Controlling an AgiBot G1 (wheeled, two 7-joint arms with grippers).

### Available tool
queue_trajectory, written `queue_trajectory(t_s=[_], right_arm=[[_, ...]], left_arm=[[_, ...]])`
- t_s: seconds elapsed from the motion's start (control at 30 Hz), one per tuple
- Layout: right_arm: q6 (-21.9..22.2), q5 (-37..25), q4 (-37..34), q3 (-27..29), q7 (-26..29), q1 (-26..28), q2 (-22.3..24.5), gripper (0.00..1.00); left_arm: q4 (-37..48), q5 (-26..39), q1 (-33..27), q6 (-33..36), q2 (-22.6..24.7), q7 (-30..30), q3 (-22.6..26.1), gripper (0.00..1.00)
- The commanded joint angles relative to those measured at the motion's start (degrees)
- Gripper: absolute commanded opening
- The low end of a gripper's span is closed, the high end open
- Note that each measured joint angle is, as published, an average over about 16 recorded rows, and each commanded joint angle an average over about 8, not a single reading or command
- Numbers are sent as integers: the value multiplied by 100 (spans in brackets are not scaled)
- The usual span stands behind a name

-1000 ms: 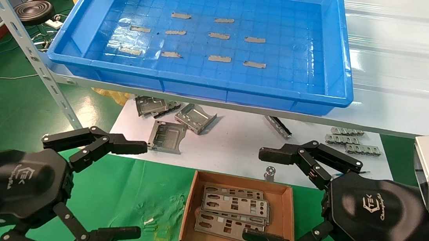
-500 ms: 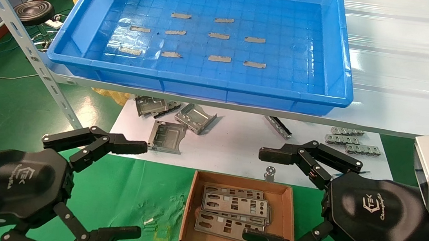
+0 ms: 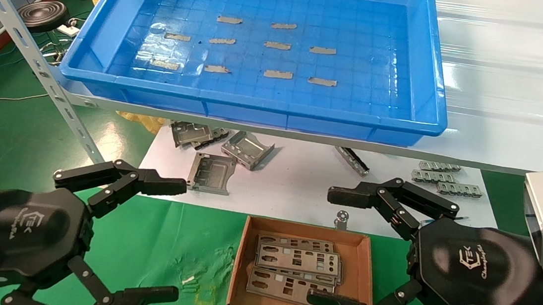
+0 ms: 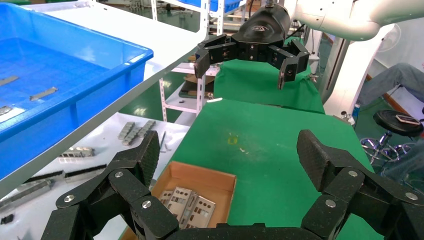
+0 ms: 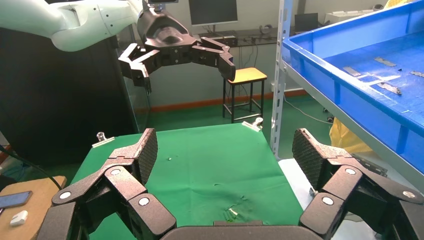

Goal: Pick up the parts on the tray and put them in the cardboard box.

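The blue tray (image 3: 251, 106) sits on a raised shelf and holds only small grey tape strips (image 3: 277, 74); no parts lie in it. The silver-grey punched parts (image 3: 296, 268) lie stacked in the small cardboard box (image 3: 242, 249) on the green cloth; they also show in the left wrist view (image 4: 186, 203). My left gripper (image 3: 171, 237) is open and empty, hovering left of the box. My right gripper (image 3: 329, 248) is open and empty, hovering at the box's right side.
Boxy folded grey brackets (image 3: 247, 148) and small grey connector pieces (image 3: 441, 178) lie on the white sheet (image 3: 298, 185) under the shelf. A slanted metal shelf post (image 3: 36, 65) stands at the left. Green cloth (image 3: 168, 242) covers the table.
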Motion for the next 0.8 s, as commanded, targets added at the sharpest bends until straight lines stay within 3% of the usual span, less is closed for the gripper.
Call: queue_trajectory(t_s=[0.03,0.8], right_arm=[[0,0,0,0,0,0,0,100],[0,0,0,0,0,0,0,100]], left_arm=[[0,0,0,0,0,0,0,100],[0,0,0,0,0,0,0,100]])
